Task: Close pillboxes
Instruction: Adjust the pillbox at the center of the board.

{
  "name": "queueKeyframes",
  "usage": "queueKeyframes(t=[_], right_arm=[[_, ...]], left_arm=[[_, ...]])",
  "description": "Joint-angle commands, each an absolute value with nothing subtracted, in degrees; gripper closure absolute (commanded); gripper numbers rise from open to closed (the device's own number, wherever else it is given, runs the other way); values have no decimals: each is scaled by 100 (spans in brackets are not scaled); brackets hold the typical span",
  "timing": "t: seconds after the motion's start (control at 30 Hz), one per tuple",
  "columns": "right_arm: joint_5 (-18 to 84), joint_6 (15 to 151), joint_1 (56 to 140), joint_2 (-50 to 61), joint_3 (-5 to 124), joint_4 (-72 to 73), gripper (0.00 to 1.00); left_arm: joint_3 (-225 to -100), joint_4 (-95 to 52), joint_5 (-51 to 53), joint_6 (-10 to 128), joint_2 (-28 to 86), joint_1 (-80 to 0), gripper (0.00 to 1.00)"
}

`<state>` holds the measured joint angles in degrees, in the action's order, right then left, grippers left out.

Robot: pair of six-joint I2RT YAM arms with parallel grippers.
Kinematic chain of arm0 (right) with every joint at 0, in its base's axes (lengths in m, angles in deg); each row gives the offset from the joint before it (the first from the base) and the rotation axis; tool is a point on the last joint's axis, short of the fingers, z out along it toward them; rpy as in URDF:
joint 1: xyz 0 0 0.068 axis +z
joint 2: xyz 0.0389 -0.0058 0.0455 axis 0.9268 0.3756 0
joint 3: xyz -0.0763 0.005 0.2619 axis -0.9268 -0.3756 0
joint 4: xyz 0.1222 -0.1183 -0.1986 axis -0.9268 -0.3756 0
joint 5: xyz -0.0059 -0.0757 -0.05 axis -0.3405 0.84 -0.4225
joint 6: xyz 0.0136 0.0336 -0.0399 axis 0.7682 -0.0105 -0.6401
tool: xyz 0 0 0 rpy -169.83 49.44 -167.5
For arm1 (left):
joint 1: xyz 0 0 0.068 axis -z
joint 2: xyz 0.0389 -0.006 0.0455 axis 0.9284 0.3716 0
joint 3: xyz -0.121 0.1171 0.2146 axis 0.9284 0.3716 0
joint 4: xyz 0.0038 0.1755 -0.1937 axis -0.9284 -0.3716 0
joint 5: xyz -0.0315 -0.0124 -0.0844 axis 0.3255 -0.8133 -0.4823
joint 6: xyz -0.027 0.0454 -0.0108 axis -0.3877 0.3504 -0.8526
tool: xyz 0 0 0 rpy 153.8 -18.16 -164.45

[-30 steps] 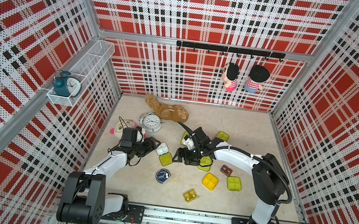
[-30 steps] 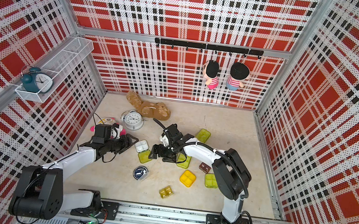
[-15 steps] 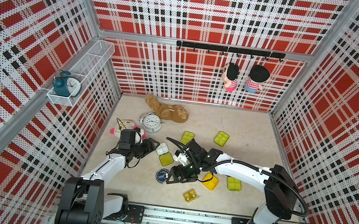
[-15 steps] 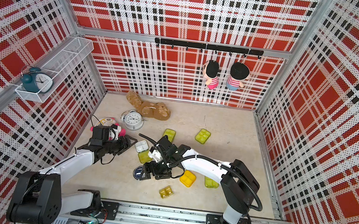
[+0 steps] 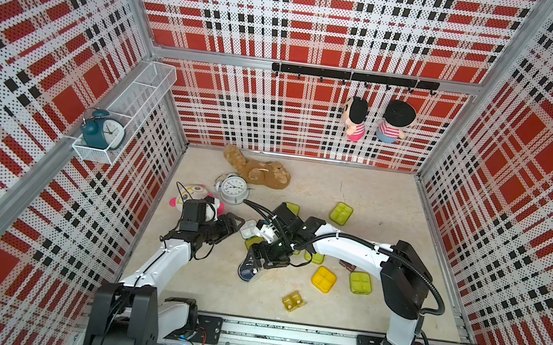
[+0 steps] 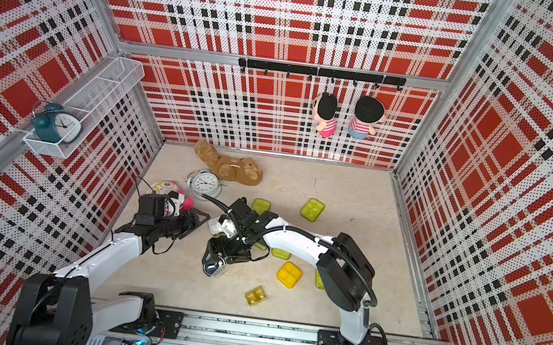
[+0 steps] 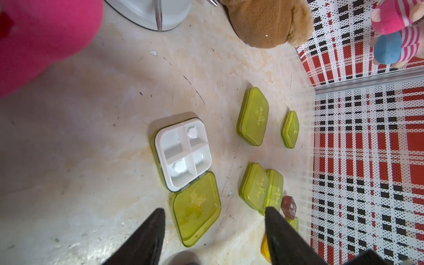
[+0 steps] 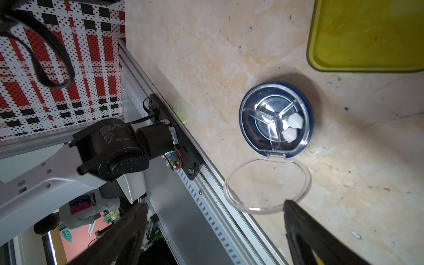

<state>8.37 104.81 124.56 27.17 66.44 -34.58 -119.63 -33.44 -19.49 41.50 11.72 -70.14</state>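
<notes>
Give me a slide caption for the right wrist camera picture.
Open right pincer poised at a round navy pillbox, its clear lid flipped open, white pills inside.

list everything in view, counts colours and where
lime-green pillboxes: six, mid table; five shut, one open, white tray showing
orange-yellow pillbox: one, shut, front
amber pillbox: one, small, frontmost
brown pillbox: one, small, beside green pair
navy pillbox: one, round, open, clear lid
white alarm clock: one, on table
teal alarm clock: one, in white wall shelf
plush toys: brown and pink-white on table; two dolls hanging rear
left gripper: black, open, near open box
right gripper: black, open, above navy pillbox
</notes>
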Motion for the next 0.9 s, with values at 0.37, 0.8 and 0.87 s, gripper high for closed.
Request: queueKeyframes(t=[0.37, 0.8, 0.87], right_arm=[[1001, 10183, 12398, 2893, 7249, -3938, 4], [719, 10392, 12438, 2025, 6003, -3597, 4], [670, 10382, 12486, 2168, 6094, -3571, 4]], left_arm=[[-11942, -3421, -1924, 4252, 1143, -7161, 29], [-11227, -3408, -1332, 2948, 900, -6645, 29], [-10955, -3031, -1456, 2643, 995, -6530, 27]])
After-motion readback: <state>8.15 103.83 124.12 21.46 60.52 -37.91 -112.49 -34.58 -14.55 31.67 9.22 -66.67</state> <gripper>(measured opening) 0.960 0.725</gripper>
